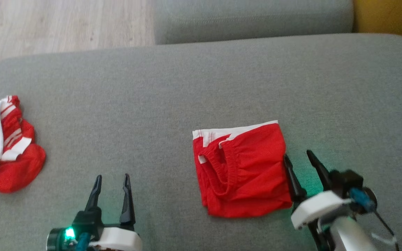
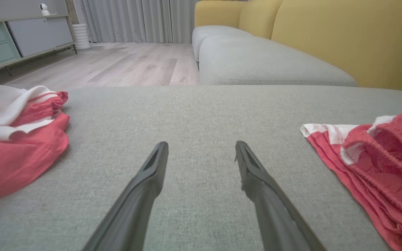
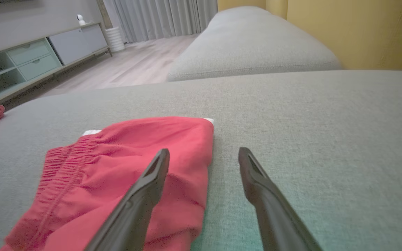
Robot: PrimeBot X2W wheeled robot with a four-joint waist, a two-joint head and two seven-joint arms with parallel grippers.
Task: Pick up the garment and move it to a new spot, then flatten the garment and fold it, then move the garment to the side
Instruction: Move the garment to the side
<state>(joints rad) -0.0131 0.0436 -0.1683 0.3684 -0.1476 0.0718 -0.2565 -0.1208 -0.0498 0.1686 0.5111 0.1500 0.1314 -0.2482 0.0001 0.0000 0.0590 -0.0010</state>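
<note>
Seemingly light, limp red folded shorts with white trim (image 1: 246,170) are lying on the grey fabric sofa seat (image 1: 201,87). The right claw (image 1: 297,154) is gaping empty beside their edge, probably the best pinch; the left claw (image 1: 112,176) is gaping empty away from them.

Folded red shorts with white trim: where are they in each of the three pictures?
Head view: folded red shorts right of centre.
Left wrist view: shorts at the right edge.
Right wrist view: shorts at lower left.
Shared landmark: crumpled red-and-white garment, far left in each.
</note>
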